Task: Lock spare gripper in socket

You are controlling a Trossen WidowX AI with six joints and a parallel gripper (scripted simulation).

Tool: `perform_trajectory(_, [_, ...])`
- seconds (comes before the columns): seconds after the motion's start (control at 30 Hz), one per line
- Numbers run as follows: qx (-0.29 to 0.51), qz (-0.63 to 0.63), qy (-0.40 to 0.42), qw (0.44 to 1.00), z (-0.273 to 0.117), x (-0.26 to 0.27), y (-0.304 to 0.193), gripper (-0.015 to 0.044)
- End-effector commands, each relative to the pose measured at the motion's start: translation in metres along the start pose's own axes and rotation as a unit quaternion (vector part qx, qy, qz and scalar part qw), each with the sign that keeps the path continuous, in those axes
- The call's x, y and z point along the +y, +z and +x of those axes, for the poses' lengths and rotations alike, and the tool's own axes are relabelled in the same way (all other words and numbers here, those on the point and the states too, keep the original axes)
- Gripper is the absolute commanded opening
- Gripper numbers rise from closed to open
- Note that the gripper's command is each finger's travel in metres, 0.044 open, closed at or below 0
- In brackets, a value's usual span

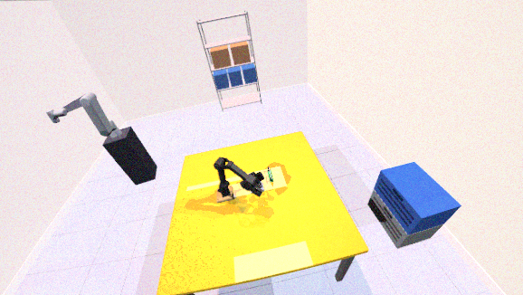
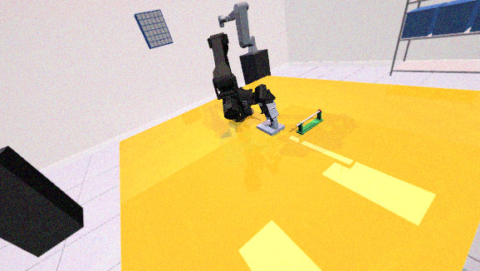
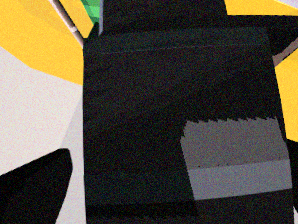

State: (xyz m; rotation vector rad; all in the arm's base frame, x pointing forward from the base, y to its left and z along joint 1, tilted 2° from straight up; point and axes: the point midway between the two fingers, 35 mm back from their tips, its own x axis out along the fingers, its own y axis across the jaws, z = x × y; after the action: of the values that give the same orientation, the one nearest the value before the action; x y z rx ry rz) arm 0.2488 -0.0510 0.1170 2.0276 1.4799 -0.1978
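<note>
My gripper [image 2: 259, 95] [image 3: 172, 154] is open, with its fingers on both sides of the spare gripper's dark body [image 3: 150, 100], which fills the middle of the wrist view. In the exterior view the spare gripper [image 2: 265, 93] is at the top of the mount's tilted grey socket [image 2: 271, 111]. The mount's square grey base [image 2: 264, 128] lies on the table. How deep the spigot sits is hidden, and finger contact cannot be told. The pale lock pin [image 2: 308, 119] [image 3: 67, 21] with a red end lies across the green holder [image 2: 311, 125] [image 1: 271, 175] [image 3: 93, 11] beside the mount.
The yellow table [image 1: 290, 217] [image 2: 187, 216] carries the arm, mount and holder. The holder stands close to the mount. Pale bright patches show on the tabletop. A grey arm on a black pedestal [image 1: 131, 156], a shelf and a blue cabinet [image 1: 418, 195] stand away from the table.
</note>
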Motion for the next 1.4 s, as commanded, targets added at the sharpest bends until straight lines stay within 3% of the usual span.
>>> perform_trajectory(0.0, [-0.001,-0.001,0.0,1.0,-0.005,0.0,-0.008,0.044])
perform_trajectory(0.53, [0.005,0.014,0.0,1.0,-0.019,-0.003,-0.039,0.044])
perform_trajectory(1.37, [-0.051,0.016,0.038,0.998,-0.036,0.006,-0.081,0.044])
